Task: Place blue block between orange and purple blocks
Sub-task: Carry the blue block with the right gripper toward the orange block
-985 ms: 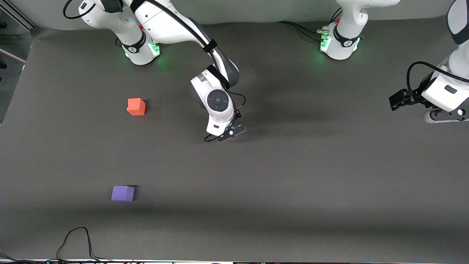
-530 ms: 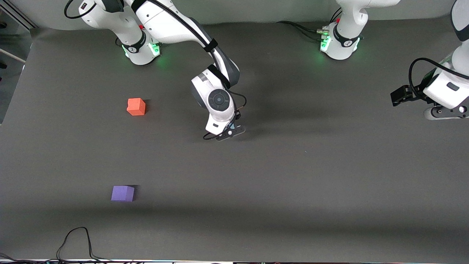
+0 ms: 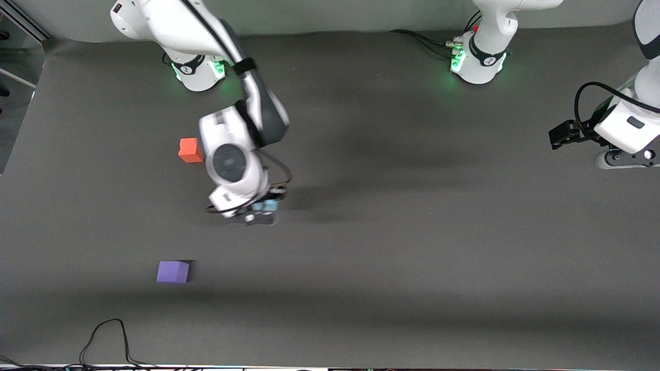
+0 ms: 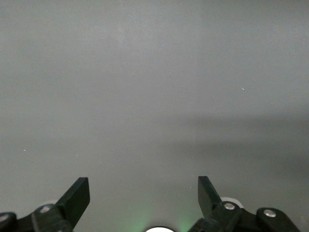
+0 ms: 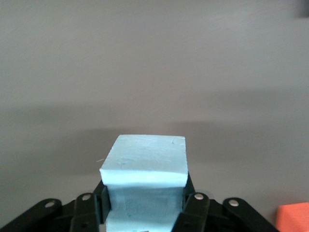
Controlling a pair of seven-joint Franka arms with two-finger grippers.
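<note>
My right gripper (image 3: 260, 210) is shut on the light blue block (image 5: 145, 183) and holds it above the mat, between the orange block and the purple block but toward the left arm's end from them. A bit of the blue block (image 3: 266, 205) shows under the wrist in the front view. The orange block (image 3: 191, 150) sits on the mat beside the right wrist, its corner also in the right wrist view (image 5: 294, 217). The purple block (image 3: 172, 271) lies nearer the front camera. My left gripper (image 4: 143, 193) is open and empty, waiting at the left arm's end of the table (image 3: 608, 159).
A grey mat (image 3: 412, 247) covers the table. A black cable (image 3: 108, 337) loops at the mat's edge nearest the front camera, past the purple block. The arm bases (image 3: 477, 62) stand along the edge farthest from the camera.
My right arm has lifted the blue block and swung it toward the right arm's end, close to the orange block. The left arm held still.
</note>
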